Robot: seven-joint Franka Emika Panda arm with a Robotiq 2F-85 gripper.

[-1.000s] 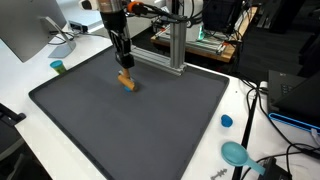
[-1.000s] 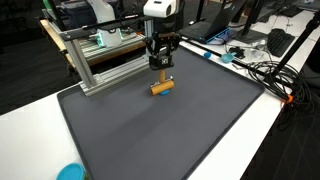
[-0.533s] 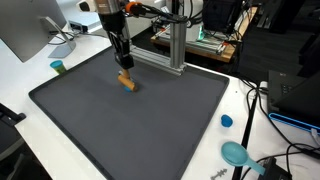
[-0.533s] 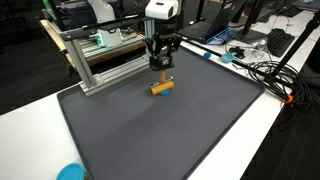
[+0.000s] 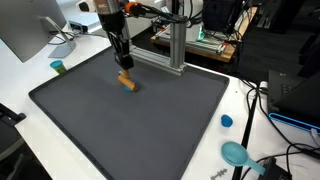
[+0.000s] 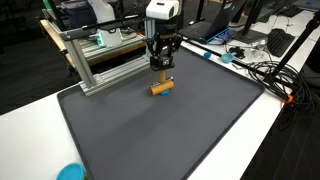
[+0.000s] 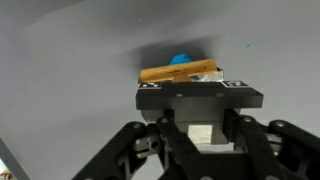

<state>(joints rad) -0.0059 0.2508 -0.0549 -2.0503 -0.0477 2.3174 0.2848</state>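
Observation:
In both exterior views a short orange wooden hammer-shaped tool is held head down over the dark grey mat (image 5: 130, 125) (image 6: 170, 130). My gripper (image 5: 122, 63) (image 6: 160, 64) points straight down, holding the tool by its handle. In the wrist view the gripper's fingertips show as a black block (image 7: 200, 97) with white marker tags along its top edge. Beyond the block is the tool's head, with a small blue piece (image 7: 181, 59) behind it.
An aluminium frame (image 5: 170, 50) (image 6: 100, 62) stands along the mat's far edge, close behind the gripper. On the white table lie a teal cup (image 5: 58, 67), a blue cap (image 5: 227, 121), a teal round thing (image 5: 236, 153) and cables (image 6: 270, 70).

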